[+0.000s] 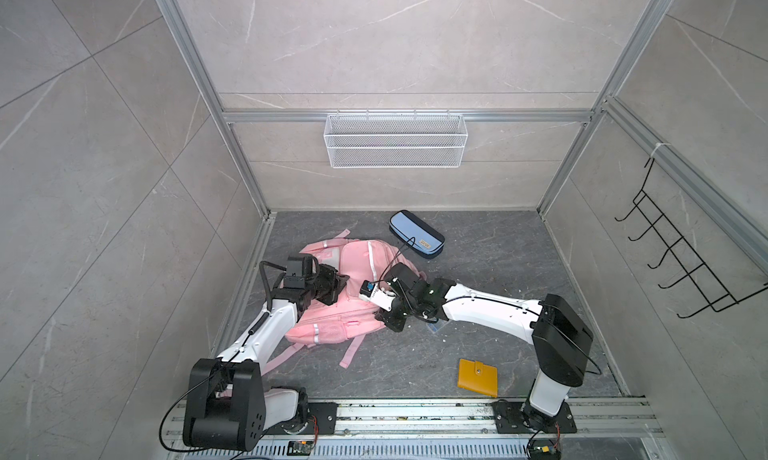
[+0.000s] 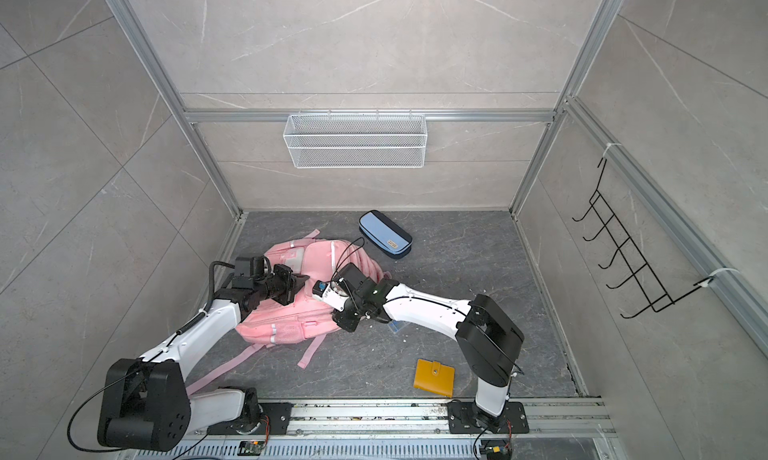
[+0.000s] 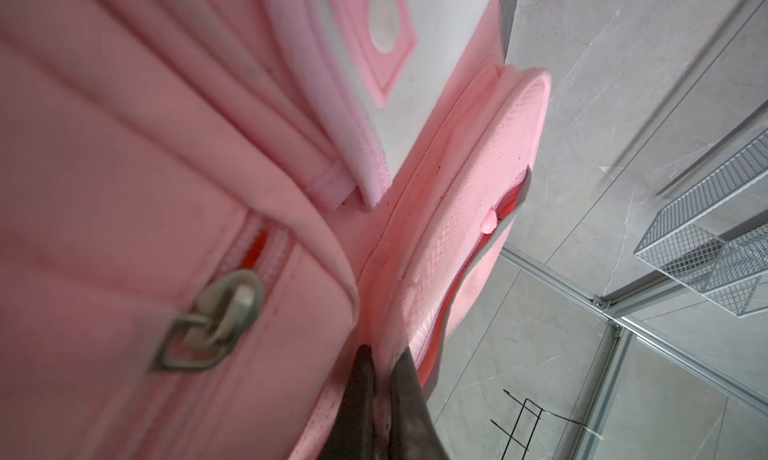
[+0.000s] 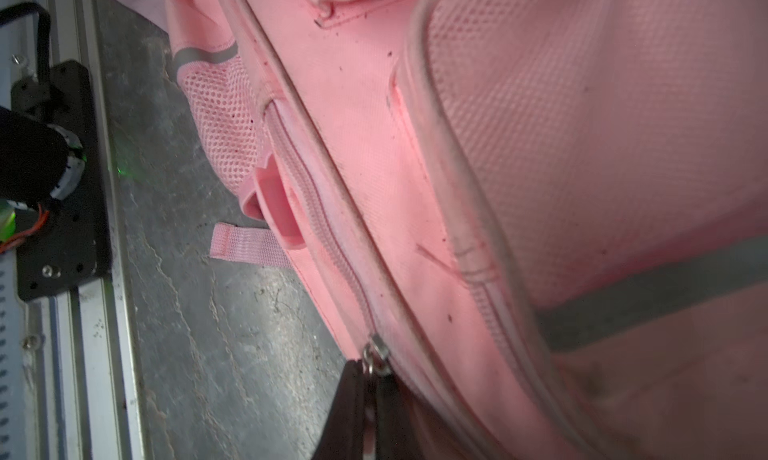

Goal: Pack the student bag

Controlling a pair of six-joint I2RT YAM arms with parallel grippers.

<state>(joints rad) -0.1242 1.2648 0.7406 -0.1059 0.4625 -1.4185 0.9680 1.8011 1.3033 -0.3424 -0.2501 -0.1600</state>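
The pink student bag [image 1: 357, 279] [image 2: 316, 266] lies flat on the dark floor, left of the middle, in both top views. My left gripper [image 1: 341, 282] [image 3: 384, 354] reaches over its left side and is shut on a pinched fold of the pink fabric [image 3: 390, 304] beside a pocket edge. A metal zip pull [image 3: 216, 320] hangs free close by. My right gripper [image 1: 392, 325] [image 4: 372, 372] sits at the bag's near right edge, shut on a small metal zip pull [image 4: 376, 356] at the end of a closed zip [image 4: 316, 204].
A light-blue and navy pencil case [image 1: 417, 234] lies behind the bag. A yellow wallet [image 1: 478, 377] lies near the front rail. A small blue item [image 1: 434, 328] shows under the right forearm. A white wire basket [image 1: 395, 140] hangs on the back wall, a black hook rack [image 1: 681, 254] on the right wall.
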